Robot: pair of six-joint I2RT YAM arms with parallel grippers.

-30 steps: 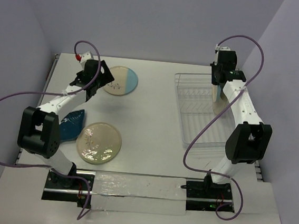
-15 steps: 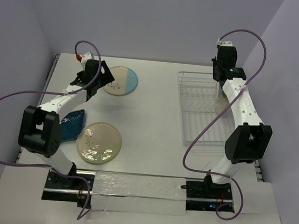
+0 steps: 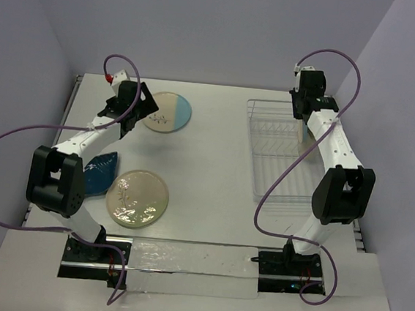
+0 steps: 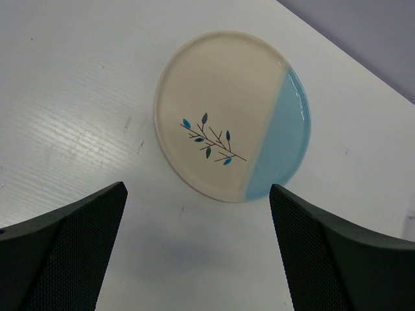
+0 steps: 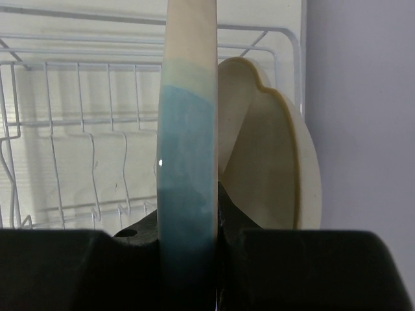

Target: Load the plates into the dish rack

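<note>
Cream-and-blue plate (image 5: pixel 188 149) stands edge-on in right claw (image 5: pixel 188 233).

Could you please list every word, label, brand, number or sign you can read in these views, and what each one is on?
None can be read in any view.
The sprig plate on the table carries only a painted twig, no words.
The edge-on plate, the compartment plate behind it and the dish rack are unmarked.
The arms show no legible label from above.
</note>
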